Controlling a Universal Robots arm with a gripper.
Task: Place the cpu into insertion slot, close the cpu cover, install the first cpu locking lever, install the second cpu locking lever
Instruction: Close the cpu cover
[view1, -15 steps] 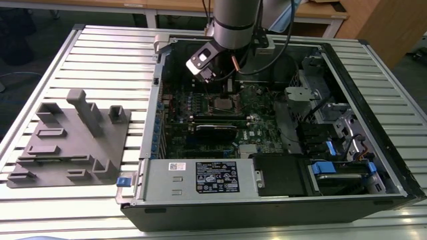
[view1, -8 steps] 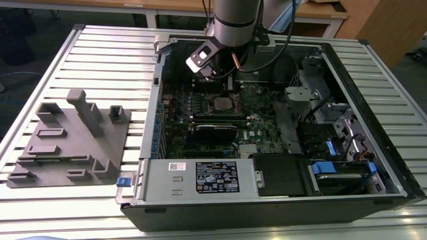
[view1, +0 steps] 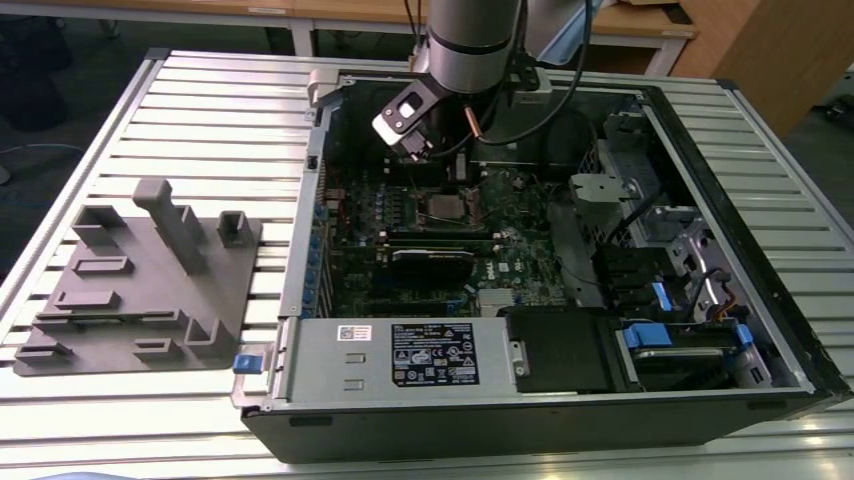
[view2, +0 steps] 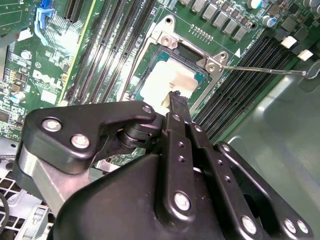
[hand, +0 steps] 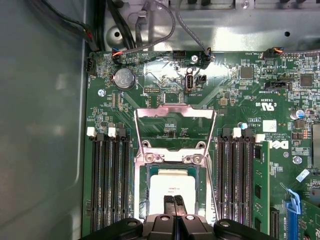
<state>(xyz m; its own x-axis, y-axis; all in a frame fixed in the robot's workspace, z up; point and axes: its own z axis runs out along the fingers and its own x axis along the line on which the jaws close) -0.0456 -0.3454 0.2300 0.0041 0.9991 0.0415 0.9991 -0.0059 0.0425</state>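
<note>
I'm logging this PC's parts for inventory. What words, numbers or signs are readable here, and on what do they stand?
On the power supply: a big label and a small sticker, print too small to read.
On the motherboard: white codes and a logo in both wrist views, too small or turned to read surely.
On the board's white tag: unreadable.
Nothing can be quoted with confidence.

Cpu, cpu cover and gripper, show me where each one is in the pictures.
the cpu (hand: 172, 183): first wrist view, middle of its silver top.
the cpu cover (hand: 175, 111): first wrist view, end bar of the open frame.
the gripper (hand: 174, 198): first wrist view, between its fingertips.
</note>
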